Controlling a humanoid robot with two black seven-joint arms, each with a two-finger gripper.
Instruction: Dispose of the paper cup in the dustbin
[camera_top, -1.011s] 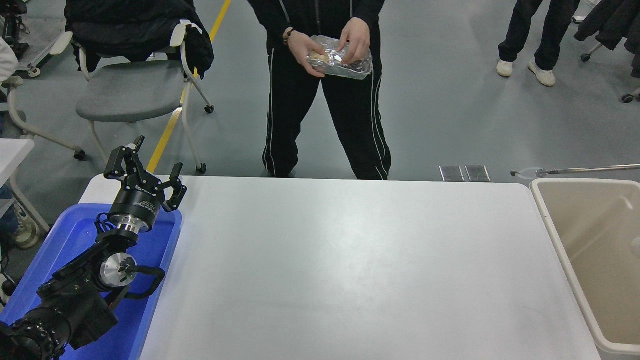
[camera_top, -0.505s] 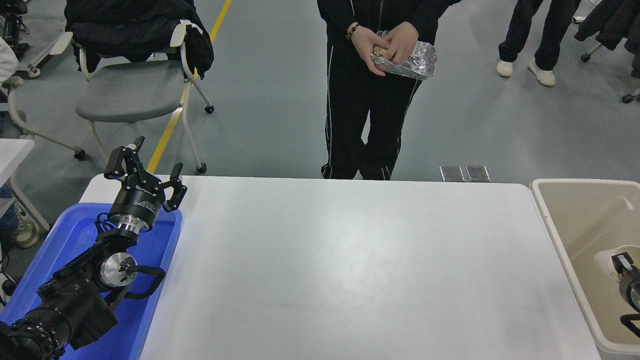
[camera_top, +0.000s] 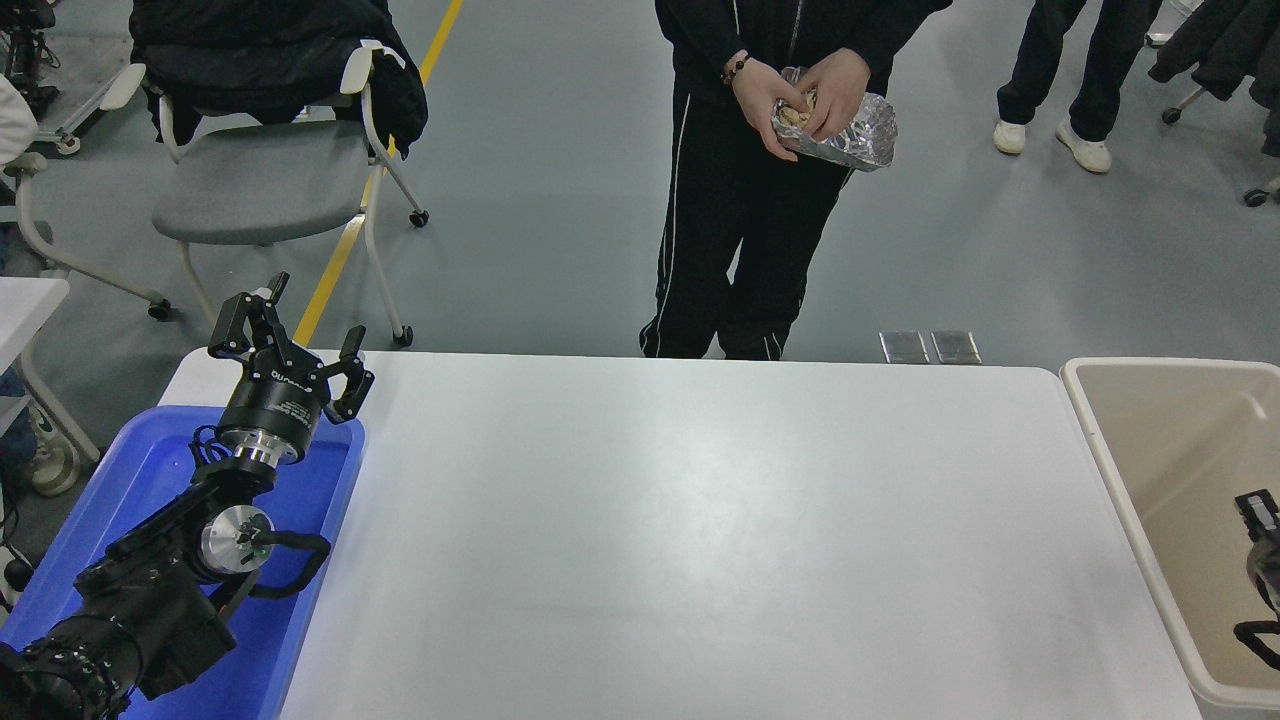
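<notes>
Although only a sliver of the right gripper (camera_top: 1262, 545) is seen at the picture's right edge, hanging over the inside of the dustbin (camera_top: 1108, 455), it cannot be told whether its jaws are spread or closed, nor whether anything is held between them. The paper cup is not visible anywhere: none is seen on the desk (camera_top: 700, 540), and none on the visible part of the bin's floor. If the cup is in or below those jaws, it is judged to lie already within the bin's walls, so the right arm is plainly the nearer one. The left gripper (camera_top: 290, 345) is parked with its jaws spread and empty above the far end of the blue tray (camera_top: 300, 600), well apart from the dustbin. A person (camera_top: 760, 180) holding a foil container (camera_top: 855, 135) stands beyond the desk's far edge.
</notes>
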